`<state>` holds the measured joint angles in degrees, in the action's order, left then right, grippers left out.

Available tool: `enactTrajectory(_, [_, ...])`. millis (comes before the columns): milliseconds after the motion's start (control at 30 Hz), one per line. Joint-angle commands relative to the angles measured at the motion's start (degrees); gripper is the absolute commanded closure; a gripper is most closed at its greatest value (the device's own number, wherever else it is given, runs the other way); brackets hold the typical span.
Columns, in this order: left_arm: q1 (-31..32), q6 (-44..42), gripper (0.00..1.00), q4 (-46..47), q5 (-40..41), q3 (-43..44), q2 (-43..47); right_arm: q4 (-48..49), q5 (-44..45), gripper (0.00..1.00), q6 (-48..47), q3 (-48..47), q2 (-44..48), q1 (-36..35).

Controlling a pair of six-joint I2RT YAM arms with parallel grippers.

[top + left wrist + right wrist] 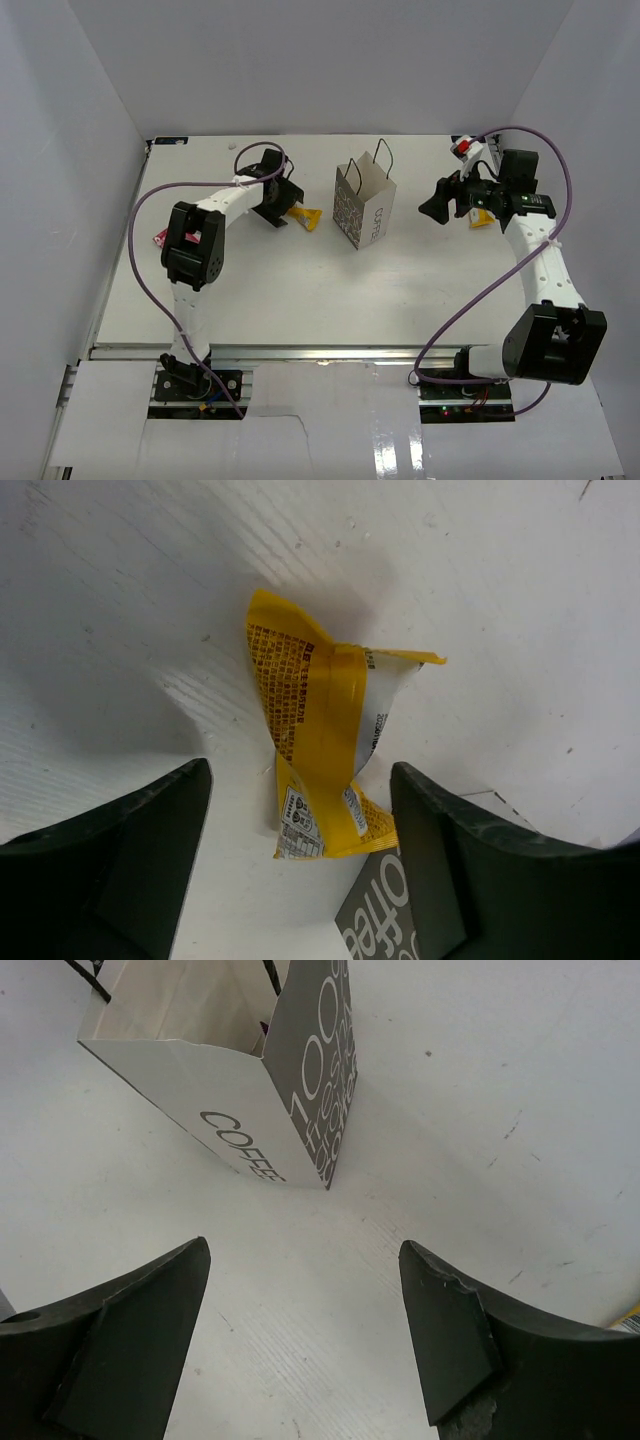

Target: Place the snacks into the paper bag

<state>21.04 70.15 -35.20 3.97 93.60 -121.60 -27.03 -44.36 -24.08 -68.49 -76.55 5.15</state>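
Yellow snack lies mid-frame between the left gripper's spread fingers; I'd pinch its crumpled middle squarely. The right gripper, spread and empty, faces the paper bag.

The white table shows scuff marks. White walls enclose three sides. A metal rail lines its near edge.

1. The paper bag stood mid-width on the table, toward its far edge.
2. A twisted snack packet lay just left of it.
3. Another packet lay at the table's left edge.
4. A third packet lay near the right edge.
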Motion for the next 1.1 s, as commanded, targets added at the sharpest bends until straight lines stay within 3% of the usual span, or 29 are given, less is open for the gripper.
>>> enactTrajectory(0, [0.06, -0.45, 0.21, -3.03, -2.21, 2.81, -0.64, 0.66, -2.57, 0.18, -0.97, 0.72, -0.26, 0.04])
enactTrajectory(67, [0.06, -0.54, 0.28, -3.73, -2.73, 2.55, -1.36, 0.57, -2.75, 0.18, -0.89, 1.07, -0.79, 0.04])
enactTrajectory(100, [0.06, -0.63, 0.37, -3.73, -2.82, 2.29, -1.71, 0.66, -2.84, 0.18, -0.80, 1.25, -0.88, 0.04])
enactTrajectory(200, [0.06, -1.42, 0.53, -3.74, -2.12, 2.02, -1.62, 0.66, -3.01, 0.18, -0.71, 1.69, -1.14, 0.04])
enactTrajectory(333, [0.14, -5.97, 0.80, -2.51, -0.11, 2.99, 0.39, 0.48, -3.02, 0.18, -0.53, 2.22, -1.23, 0.13])
enactTrajectory(433, [0.32, -11.50, 0.92, 0.38, 1.04, 2.64, 4.68, 0.57, -3.01, 0.18, -0.53, 2.13, -1.40, 0.21])
enactTrajectory(600, [2.95, -22.41, 0.95, 9.52, 2.01, -2.45, 16.64, 0.57, -2.84, 0.18, -0.80, 1.87, -1.84, 0.57])
enactTrajectory(767, [4.89, -30.59, 0.95, 26.04, -2.73, -12.73, 31.65, 0.75, -2.84, 0.18, -0.89, 1.43, -2.81, 0.83])
enactTrajectory(933, [6.38, -30.78, 0.95, 37.83, -11.87, -13.63, 35.47, 0.75, -3.01, 0.18, -1.06, 1.08, -3.43, 0.83])
enactTrajectory(1067, [10.33, -32.79, 0.95, 41.08, -15.74, -7.49, 32.58, 0.75, -2.84, 0.18, -1.32, 1.51, -3.08, 0.83])
